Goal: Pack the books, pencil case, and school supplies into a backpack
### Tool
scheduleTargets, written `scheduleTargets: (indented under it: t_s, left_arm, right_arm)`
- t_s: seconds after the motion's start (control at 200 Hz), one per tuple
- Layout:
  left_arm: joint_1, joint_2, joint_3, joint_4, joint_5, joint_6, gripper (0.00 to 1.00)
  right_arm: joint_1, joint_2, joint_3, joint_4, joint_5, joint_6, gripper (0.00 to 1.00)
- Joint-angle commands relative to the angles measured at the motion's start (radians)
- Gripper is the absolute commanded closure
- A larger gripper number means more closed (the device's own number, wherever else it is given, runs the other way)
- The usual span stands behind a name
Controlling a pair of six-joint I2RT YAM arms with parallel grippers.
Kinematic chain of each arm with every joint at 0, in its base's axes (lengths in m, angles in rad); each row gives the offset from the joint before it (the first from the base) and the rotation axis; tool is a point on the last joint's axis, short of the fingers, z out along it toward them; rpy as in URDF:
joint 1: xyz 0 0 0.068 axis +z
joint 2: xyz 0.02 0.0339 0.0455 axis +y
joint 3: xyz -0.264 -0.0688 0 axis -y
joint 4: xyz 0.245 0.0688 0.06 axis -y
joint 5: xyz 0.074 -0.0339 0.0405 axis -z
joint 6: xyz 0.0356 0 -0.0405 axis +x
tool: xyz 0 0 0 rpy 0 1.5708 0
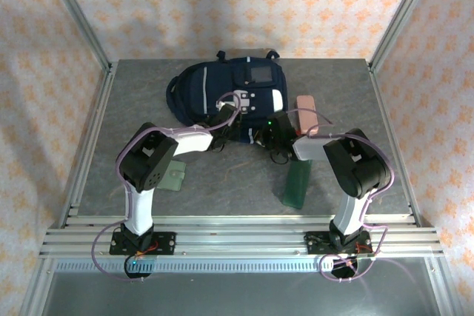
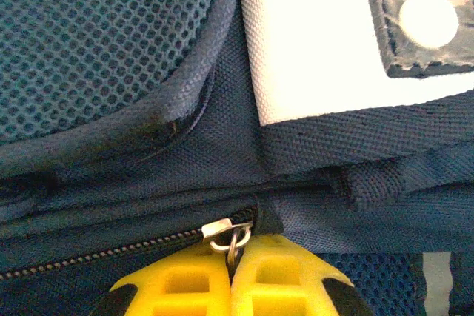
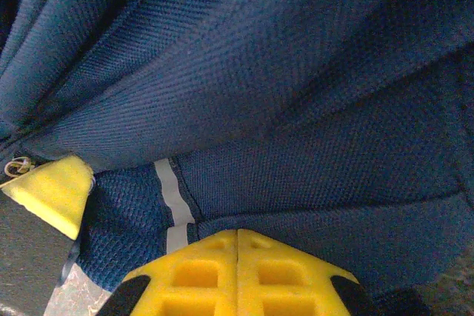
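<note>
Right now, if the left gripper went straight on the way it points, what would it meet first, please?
The left gripper, shut on the zipper pull, sits against the backpack: it would probably press into the navy fabric just past it, with the white patch beyond.

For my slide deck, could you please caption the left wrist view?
Left gripper, jaws shut on the zipper pull of the navy backpack, near its white patch.

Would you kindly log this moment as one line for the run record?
left gripper shut on zipper pull | right gripper shut at backpack fabric | pencil case on table
</note>
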Motion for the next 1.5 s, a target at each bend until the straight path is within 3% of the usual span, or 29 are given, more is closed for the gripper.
scheduleTargets:
  t_s: [0.0, 0.075, 0.26, 0.571, 0.816, 0.926, 1.046, 1.151, 1.326, 1.497]
  left_arm:
    - [0.021, -0.027, 0.031, -0.015, -0.03, 0.028, 1.0]
    - [0.031, -0.058, 0.029, -0.081, -0.052, 0.041, 1.0]
    - [0.094, -0.168, 0.009, -0.21, 0.018, 0.071, 1.0]
    - [0.103, -0.167, 0.049, -0.265, 0.085, 0.097, 1.0]
    - [0.074, -0.162, 0.059, -0.308, 0.104, 0.125, 1.0]
    - [0.062, -0.177, 0.042, -0.295, 0.145, 0.123, 1.0]
    - [0.032, -0.189, 0.035, -0.286, 0.158, 0.121, 1.0]
    - [0.017, -0.203, 0.013, -0.258, 0.176, 0.099, 1.0]
    - [0.012, -0.206, -0.004, -0.23, 0.189, 0.088, 1.0]
    - [0.004, -0.207, -0.008, -0.216, 0.198, 0.085, 1.0]
  right_arm:
    - [0.001, -0.007, -0.035, -0.073, 0.042, 0.013, 0.95]
    - [0.0, -0.015, -0.03, -0.075, 0.043, 0.012, 0.95]
    - [0.0, -0.033, -0.005, -0.078, 0.029, 0.008, 0.95]
    - [0.008, -0.043, 0.018, -0.074, -0.003, 0.01, 0.94]
    - [0.043, -0.086, 0.034, 0.075, -0.099, -0.015, 0.7]
    - [0.045, -0.052, 0.104, 0.056, -0.12, 0.003, 0.63]
    - [0.043, 0.012, 0.171, -0.001, -0.131, 0.072, 0.57]
    - [0.04, 0.015, 0.135, 0.068, -0.16, 0.194, 0.48]
    - [0.031, 0.043, 0.202, -0.067, -0.143, 0.281, 0.42]
    - [0.007, 0.049, 0.188, -0.021, -0.114, 0.409, 0.43]
